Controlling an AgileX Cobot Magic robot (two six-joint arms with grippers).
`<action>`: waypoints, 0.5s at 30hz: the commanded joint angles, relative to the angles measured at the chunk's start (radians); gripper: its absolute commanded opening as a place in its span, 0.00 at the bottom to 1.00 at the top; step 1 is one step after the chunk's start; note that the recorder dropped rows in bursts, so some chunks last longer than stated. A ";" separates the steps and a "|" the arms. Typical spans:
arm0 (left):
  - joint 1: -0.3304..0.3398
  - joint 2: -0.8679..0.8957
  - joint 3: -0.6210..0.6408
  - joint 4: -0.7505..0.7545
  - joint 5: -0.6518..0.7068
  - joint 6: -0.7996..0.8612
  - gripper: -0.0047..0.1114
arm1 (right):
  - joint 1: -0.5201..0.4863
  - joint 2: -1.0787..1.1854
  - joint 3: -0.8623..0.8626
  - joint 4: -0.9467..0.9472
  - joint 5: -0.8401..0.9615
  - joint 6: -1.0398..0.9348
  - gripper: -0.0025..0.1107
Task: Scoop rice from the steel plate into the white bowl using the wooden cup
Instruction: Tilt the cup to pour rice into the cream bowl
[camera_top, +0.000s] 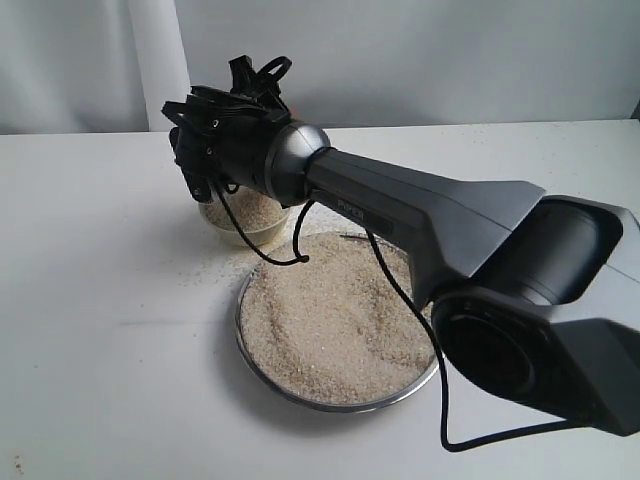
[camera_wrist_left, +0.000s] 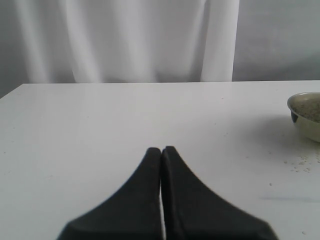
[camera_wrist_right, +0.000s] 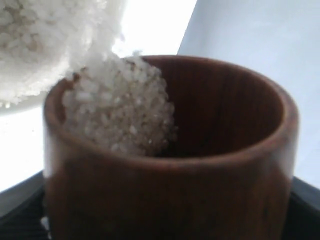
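My right gripper (camera_top: 203, 168) hangs over the white bowl (camera_top: 262, 236), shut on the wooden cup (camera_wrist_right: 200, 195), which the gripper hides in the exterior view. The cup is tilted, and rice (camera_wrist_right: 120, 110) is heaped at its lip right beside the rice mound (camera_wrist_right: 30, 40) in the bowl. The steel plate (camera_top: 262, 375), on the near side of the bowl, holds a wide bed of rice (camera_top: 335, 320). My left gripper (camera_wrist_left: 161, 149) is shut and empty, low over bare table. The bowl (camera_wrist_left: 306, 120) shows at the edge of its view.
Loose grains (camera_top: 215, 262) lie scattered on the white table (camera_top: 110, 330) beside the bowl and plate. The right arm (camera_top: 450, 220) and its cable (camera_top: 420, 320) pass over the plate. A pale curtain (camera_wrist_left: 125, 40) hangs behind the table.
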 joint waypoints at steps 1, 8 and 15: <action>-0.003 -0.003 0.002 0.000 -0.006 -0.004 0.04 | 0.002 -0.016 0.002 -0.043 -0.049 0.008 0.02; -0.003 -0.003 0.002 0.000 -0.006 -0.004 0.04 | 0.002 -0.016 0.002 -0.064 -0.046 0.008 0.02; -0.003 -0.003 0.002 0.000 -0.006 -0.004 0.04 | -0.002 -0.016 0.002 -0.078 -0.035 0.008 0.02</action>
